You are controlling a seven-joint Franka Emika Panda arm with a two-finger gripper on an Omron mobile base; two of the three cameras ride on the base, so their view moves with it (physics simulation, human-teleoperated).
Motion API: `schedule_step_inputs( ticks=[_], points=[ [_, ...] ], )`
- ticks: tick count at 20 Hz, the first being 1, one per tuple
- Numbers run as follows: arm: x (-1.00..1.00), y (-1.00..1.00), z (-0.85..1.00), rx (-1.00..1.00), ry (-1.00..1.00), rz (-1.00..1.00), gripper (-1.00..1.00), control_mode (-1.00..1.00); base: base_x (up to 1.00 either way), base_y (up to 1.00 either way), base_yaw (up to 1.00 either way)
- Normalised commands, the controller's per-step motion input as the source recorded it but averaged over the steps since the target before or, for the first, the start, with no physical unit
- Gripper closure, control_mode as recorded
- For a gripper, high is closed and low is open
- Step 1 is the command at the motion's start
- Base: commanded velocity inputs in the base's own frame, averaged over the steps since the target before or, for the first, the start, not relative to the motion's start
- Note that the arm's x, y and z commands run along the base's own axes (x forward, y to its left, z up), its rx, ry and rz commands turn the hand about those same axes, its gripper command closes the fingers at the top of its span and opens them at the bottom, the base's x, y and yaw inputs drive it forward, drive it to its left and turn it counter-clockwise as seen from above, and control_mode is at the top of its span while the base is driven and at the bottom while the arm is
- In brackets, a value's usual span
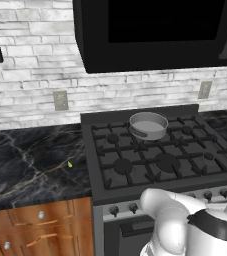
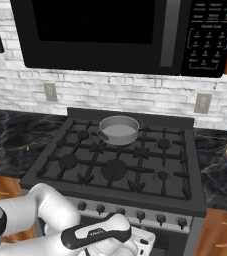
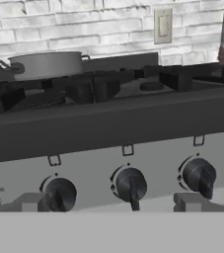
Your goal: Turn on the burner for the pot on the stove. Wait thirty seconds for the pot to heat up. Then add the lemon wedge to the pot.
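The gripper (image 3: 108, 202) gapes wide, empty, facing the stove (image 3: 108, 128) knobs (image 3: 130, 187); the pot (image 3: 45, 64) sits beyond, upper left.

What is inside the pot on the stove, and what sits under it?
The pot shows a bare pale grey inside, with nothing in it. It rests on the black grates of the stove. The burner beneath it is covered by the pot.

You get flat, even rendered light, no obvious source, hardly any cast shadows. The white brick wall (image 1: 30, 75) reads bright; the stove (image 1: 155, 160) and microwave (image 2: 110, 35) go near-black, but grate detail is still clear. Soft sheen on the pot (image 3: 44, 64), beyond the pincer. All views low-res, slightly soft; no glare or edge distortion.
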Motion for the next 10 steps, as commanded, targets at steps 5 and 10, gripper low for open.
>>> schedule_step_inputs(
  ticks=[5,10],
  points=[
    [0.10,0.00,-0.04,0.00,0.00,0.00,-1.00,-1.00,0.00,0.00,0.00],
    [0.20,-0.01,0.00,0.00,0.01,0.00,-1.00,-1.00,0.00,0.00,0.00]
  ],
)
